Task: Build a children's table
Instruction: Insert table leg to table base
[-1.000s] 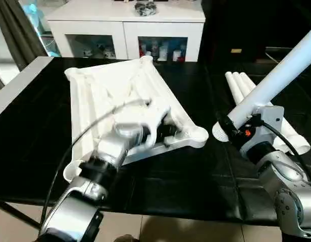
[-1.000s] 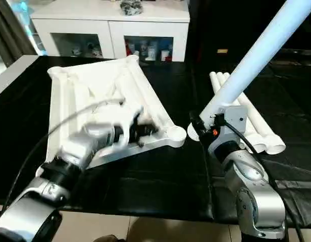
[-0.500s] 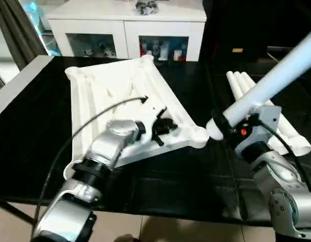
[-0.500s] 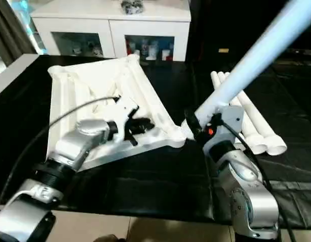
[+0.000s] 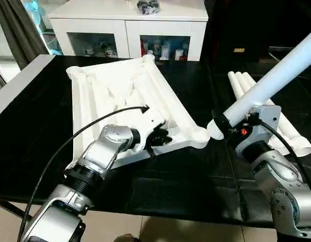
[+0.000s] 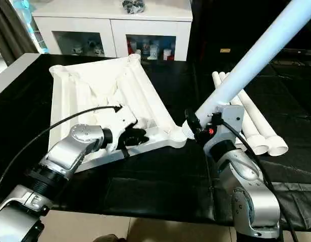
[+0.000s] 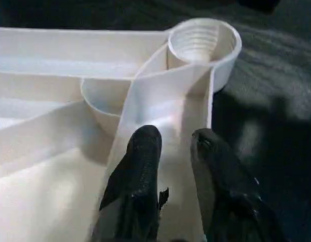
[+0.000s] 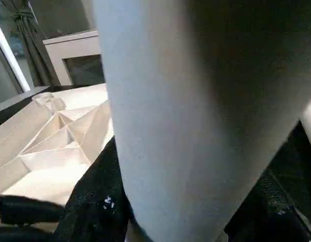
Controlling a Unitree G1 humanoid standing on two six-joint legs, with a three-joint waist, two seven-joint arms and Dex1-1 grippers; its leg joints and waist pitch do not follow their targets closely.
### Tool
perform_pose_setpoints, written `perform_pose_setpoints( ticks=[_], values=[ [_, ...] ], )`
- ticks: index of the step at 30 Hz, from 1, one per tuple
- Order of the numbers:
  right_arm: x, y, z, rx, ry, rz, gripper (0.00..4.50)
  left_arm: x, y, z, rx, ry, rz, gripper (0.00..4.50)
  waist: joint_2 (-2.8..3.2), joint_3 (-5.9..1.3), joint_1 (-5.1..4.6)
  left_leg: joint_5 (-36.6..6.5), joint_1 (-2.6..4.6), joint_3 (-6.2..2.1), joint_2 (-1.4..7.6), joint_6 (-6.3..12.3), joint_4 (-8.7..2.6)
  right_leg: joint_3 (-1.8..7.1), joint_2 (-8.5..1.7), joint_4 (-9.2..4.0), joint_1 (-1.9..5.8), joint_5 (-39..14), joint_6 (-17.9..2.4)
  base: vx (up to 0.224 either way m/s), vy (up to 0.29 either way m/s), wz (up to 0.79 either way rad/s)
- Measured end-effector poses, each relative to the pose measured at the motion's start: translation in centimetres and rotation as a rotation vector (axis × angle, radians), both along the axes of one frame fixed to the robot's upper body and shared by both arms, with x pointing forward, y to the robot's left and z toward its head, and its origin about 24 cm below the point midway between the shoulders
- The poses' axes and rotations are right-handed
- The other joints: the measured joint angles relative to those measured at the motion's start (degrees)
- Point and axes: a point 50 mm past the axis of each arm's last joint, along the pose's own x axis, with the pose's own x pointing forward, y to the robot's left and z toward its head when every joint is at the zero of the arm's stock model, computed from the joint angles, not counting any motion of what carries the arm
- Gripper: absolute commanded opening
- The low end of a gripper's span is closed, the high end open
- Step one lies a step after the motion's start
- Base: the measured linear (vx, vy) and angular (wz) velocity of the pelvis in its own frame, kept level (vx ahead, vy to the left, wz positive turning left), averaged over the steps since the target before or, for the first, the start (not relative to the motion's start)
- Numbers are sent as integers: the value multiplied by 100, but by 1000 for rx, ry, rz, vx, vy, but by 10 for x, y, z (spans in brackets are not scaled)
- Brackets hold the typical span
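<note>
A: Under both grippers, the black table (image 5: 39, 126). Behind it, far from the claws, a white cabinet (image 5: 130, 30) with glass doors.

B: And the task's thing?

A: The tabletop (image 5: 110, 85), lying on the table with ribbed underside up, directly under the left gripper (image 7: 168, 151). Near corner socket (image 7: 203, 43) just ahead of that claw's fingertips.

B: State of the left gripper?

A: Only a little open, black fingers (image 7: 143, 161) lowered over a rib close to the socket. Whether pinching the rib or only touching it, impossible to tell.

B: The right gripper (image 6: 196, 132)?

A: About half open, closed around a white leg (image 5: 276, 75), held tilted, long part rising up and away. Threaded lower end (image 5: 214, 132) just beside the corner socket, not inside.

B: Smaller items?

A: Three spare legs (image 6: 251, 126), lying together on the table, just beyond the right gripper.
</note>
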Motion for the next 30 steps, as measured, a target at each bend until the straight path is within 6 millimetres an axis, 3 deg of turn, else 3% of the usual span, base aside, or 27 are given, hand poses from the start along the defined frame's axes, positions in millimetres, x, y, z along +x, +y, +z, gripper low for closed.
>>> perform_pose_setpoints(
  ticks=[11, 28, 30],
  values=[
    [0, 0, 0, 5, 4, -2, 194, -2, -15, -1, -39, 60, -51, 120, 19, -5, 4, 0, 0, 0, 0, 0, 1, -1, -1, 0, 1, 1, -1, 0, 0, 0],
    [-1, -2, -2, 9, 18, -33, 194, 5, -18, -18, 48, 32, -15, 120, 84, -21, -7, 2, 2, -1, 0, 1, 2, 0, -1, 0, 2, 7, 1, 0, 0, 0],
    [-1, -3, -2, 7, 19, -35, 194, 5, -18, -17, 47, 35, -18, 102, 88, -21, -5, 2, 1, 0, 0, 1, 1, 0, -1, 0, 2, 7, 1, 0, 0, 0]
  ],
)
